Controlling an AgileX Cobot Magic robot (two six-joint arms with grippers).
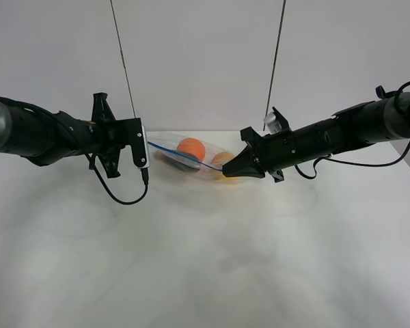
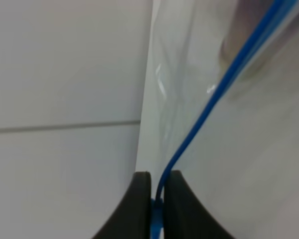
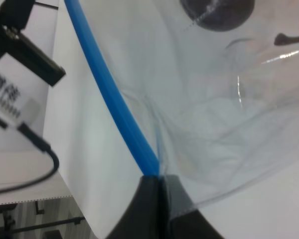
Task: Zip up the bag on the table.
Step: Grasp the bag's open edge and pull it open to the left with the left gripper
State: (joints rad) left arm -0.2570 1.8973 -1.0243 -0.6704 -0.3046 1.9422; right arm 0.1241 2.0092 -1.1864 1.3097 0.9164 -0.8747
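White table (image 1: pixel 205 273), plain pale wall (image 1: pixel 205 55)

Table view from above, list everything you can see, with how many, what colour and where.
bag: one, clear, back middle of the table, pinched between both claws
zipper strip: one, blue, along the bag's edge, claw to claw
orange: one, orange, inside the bag
pear: one, yellow, inside the bag, beside the right claw
dark vegetable: one, near black, inside the bag, in front of the orange
table: one, white, filling the lower view
cords: two, dark, hanging at the back
left claw: one, black, shut on the bag's strip
right claw: one, black, shut on the bag's strip
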